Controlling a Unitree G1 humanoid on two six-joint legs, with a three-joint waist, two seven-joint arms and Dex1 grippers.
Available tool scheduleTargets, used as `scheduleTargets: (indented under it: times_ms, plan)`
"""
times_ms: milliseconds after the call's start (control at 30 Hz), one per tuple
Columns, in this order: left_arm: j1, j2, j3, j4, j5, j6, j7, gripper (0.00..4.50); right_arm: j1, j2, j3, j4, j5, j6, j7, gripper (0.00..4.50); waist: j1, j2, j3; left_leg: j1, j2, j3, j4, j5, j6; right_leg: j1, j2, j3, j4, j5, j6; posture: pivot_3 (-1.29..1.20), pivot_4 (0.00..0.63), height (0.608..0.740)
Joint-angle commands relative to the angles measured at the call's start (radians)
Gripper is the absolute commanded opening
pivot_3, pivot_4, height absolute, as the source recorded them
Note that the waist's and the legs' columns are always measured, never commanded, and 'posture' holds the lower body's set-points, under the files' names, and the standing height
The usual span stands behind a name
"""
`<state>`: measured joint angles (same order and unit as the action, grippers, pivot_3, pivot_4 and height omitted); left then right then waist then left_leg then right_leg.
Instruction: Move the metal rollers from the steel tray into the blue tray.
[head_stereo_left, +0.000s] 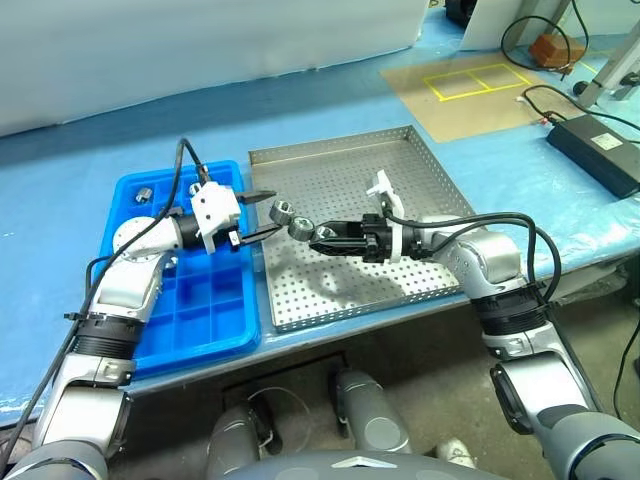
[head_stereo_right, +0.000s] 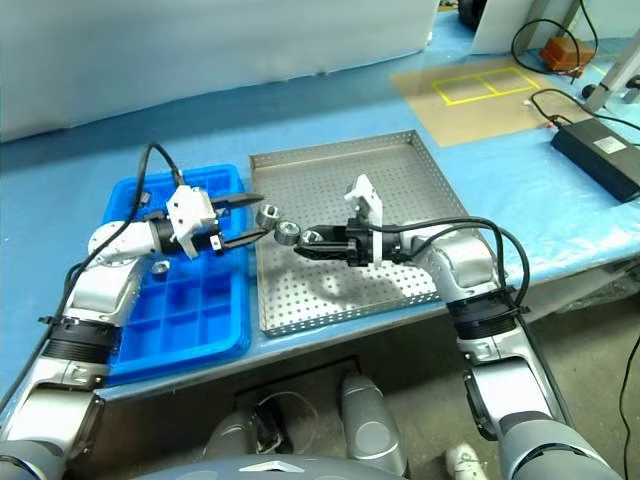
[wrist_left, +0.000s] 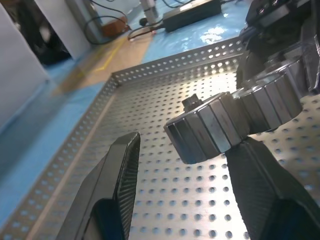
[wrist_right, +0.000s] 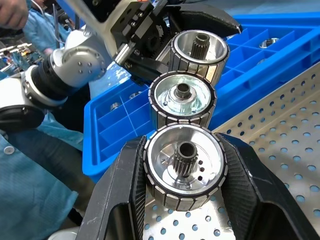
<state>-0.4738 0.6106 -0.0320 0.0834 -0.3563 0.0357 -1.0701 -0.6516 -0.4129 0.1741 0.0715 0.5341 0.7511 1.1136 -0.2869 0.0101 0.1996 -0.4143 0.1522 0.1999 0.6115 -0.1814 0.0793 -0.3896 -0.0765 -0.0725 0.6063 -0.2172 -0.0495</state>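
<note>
Three rollers (wrist_right: 184, 125) hang in a chain above the near-left part of the steel tray (head_stereo_left: 420, 160), stuck side by side, apparently magnetic.

Right gripper (wrist_right: 183, 172): clamped on the nearest roller, one finger on each side of its ribbed rim. Grip looks firm and centred.

Left gripper (wrist_left: 182, 160): jaws apart, straddling the far roller of the chain from the blue tray (head_stereo_left: 215, 330) side. One finger (wrist_left: 260, 175) looks to touch the roller's flank, the other stands off it. Not yet a grip.

A few rollers (head_stereo_left: 144, 195) already sit in far compartments of the blue tray.

Handling, as judged:
- Solid metal, stiff, dense for their bulk; no risk of crushing.
- Polished faces are slippery; the ribbed rim gives the pads the best bite. Take hold across the rim, not on the flat ends.
- The pull between pieces matters most: peeling one off needs a sideways shear or twist, not a straight tug.
- A released piece may snap back to its neighbours or jump to the tray.
</note>
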Motion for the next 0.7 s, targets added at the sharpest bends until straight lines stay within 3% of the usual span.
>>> scheduleTargets:
  times_ms: [33,133,333,500,700]
  plan:
    - [0.042,0.124,0.073,-0.149,-0.203,0.291,-0.098,2.69,-0.007,-0.003,0.005,-0.007,-0.001,0.001,0.011,1.64,-0.004,0.0,0.0,0.0,0.0,0.0,0.0,0.0,0.0,-0.001,0.0,0.0,0.001,0.0,-0.001,-0.65,0.15,0.74]
    - [0.112,0.199,0.086,-0.197,-0.259,0.389,-0.153,2.69,-0.009,-0.001,0.005,-0.006,-0.001,0.002,0.01,1.64,0.001,0.001,0.0,0.0,0.001,0.0,-0.001,0.0,-0.001,-0.001,0.001,0.0,0.001,-0.002,-0.003,-0.65,0.15,0.74]
    - [0.095,0.216,0.131,-0.211,-0.393,0.633,-0.123,2.69,-0.014,0.005,0.007,0.003,-0.01,0.0,0.011,1.64,0.015,0.001,0.001,0.002,0.0,0.001,-0.001,0.0,-0.002,0.001,0.001,0.0,0.002,-0.002,-0.003,-0.64,0.15,0.74]
    - [-0.052,0.098,0.219,-0.119,-0.504,0.906,0.171,2.69,-0.014,0.001,0.015,0.0,-0.016,-0.004,0.02,1.64,0.029,0.001,0.001,0.004,0.0,0.001,0.001,0.001,-0.002,0.003,0.001,0.001,0.003,-0.002,-0.003,-0.64,0.15,0.74]
    - [-0.125,0.021,0.327,-0.137,-0.739,1.249,0.396,2.69,-0.011,-0.003,0.018,0.001,-0.018,-0.006,0.014,1.64,0.027,0.001,0.001,0.003,0.0,0.001,0.001,0.0,-0.001,0.002,0.001,0.002,0.002,-0.002,-0.003,-0.65,0.15,0.74]
